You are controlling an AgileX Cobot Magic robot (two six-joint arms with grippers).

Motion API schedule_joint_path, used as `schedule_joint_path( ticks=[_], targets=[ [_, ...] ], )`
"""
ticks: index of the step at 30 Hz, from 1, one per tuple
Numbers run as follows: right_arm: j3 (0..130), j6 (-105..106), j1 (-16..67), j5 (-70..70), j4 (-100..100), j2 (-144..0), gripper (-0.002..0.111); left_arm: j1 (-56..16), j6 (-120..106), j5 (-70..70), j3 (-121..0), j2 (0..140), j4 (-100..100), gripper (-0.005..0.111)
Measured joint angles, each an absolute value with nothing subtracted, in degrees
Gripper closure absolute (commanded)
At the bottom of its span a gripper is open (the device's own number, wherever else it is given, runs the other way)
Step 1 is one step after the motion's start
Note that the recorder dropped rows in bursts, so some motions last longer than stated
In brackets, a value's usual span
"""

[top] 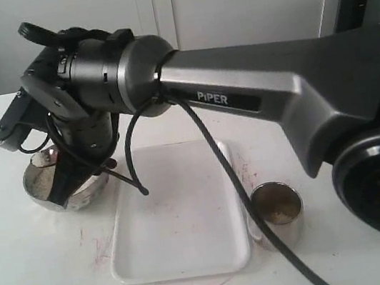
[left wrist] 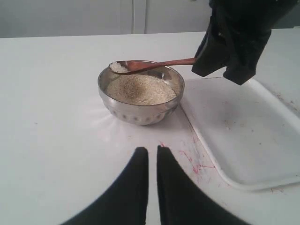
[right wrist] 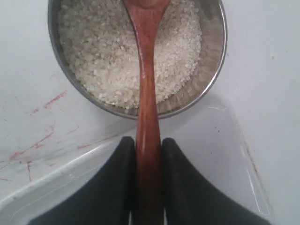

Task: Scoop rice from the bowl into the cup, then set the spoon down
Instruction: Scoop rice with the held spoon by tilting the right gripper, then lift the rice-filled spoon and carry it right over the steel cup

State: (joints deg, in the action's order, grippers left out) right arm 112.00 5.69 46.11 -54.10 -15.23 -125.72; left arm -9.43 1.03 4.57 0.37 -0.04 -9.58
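Currently the right pincer [right wrist: 149, 147] pinches the spoon [right wrist: 146, 70] by its handle, fingers pressed on both sides of the wood. The handle runs straight out along the pincer's own line of reach. The oval end hangs over the bowl [top: 76, 197] with a small heap of rice [left wrist: 118, 67] on it, clear of the grain below and roughly level with the rim. The spoon looks near level, load intact.

The bowl stands on the bench [top: 24, 284] just beside the left edge of the tray [top: 187, 259]. The cup [top: 277, 204] stands just beside the tray's right edge and already holds a little grain.

Key relation, exterior view: the cup lies between 3 and 4 o'clock from the bowl, with the whole tray between them. The right arm reaches across the middle, so the carry should run back toward its own side. My judgement is that the long axis must stay level on the way. The cup's mouth is narrow, so the oval end needs to be squarely over it before any tilt.

The left pincer [left wrist: 152, 187] has its fingers almost together and holds nothing. It sits well above the bench, pointing at the bowl, well apart from the cup.
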Motion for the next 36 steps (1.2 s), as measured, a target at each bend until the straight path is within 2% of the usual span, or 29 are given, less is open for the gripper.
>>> schedule_joint_path(
  ticks=[11, 25, 36],
  targets=[
    [111.39, 6.66, 45.98, -48.98, -13.7, -125.51, 0.108, -9.43, 1.03, 4.57, 0.37, -0.04, -9.58, 0.092],
    [101.89, 5.18, 45.59, -36.46, -13.24, -122.41, 0.108, -9.43, 1.03, 4.57, 0.37, -0.04, -9.58, 0.092],
    [98.72, 7.87, 45.47, -38.77, -12.01, -114.61, 0.108, -9.43, 1.03, 4.57, 0.37, -0.04, -9.58, 0.092]
  ],
)
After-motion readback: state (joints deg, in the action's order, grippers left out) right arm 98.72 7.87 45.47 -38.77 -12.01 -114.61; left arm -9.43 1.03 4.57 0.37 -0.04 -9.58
